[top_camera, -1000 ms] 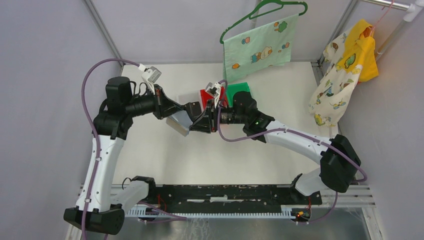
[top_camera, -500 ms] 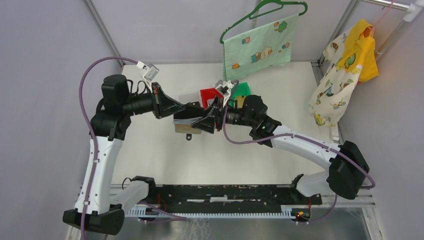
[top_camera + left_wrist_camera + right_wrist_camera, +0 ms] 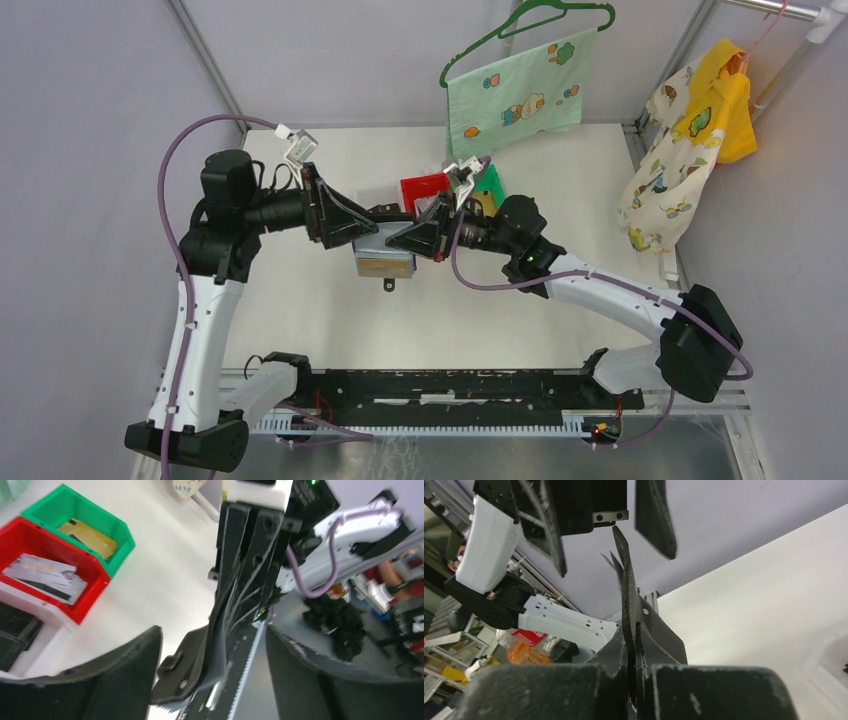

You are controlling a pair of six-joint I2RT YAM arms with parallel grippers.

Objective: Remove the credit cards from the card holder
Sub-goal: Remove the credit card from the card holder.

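I am holding the card holder (image 3: 195, 655) in the air over the middle of the bench (image 3: 300, 320), my right fingers (image 3: 549, 690) clenched on its edge and my left fingers (image 3: 125, 675) standing released on either side of it. A grey card (image 3: 45, 575) is lying in the red bin (image 3: 85, 600) and a gold card (image 3: 87, 532) in the green bin (image 3: 120, 545), at the upper left of the left wrist view, so I judge the task partly done. A tan card (image 3: 383, 266) seems to be sitting in the holder at the centre of the top view, so more is waiting to be pulled out.

Robot lab, walled test cell.
Grey walls (image 3: 90, 150) and metal frame (image 3: 205, 60) round a white table (image 3: 330, 320); bins (image 3: 425, 187) just behind the right gripper (image 3: 402, 240), hung cloths (image 3: 515, 95) farther back.
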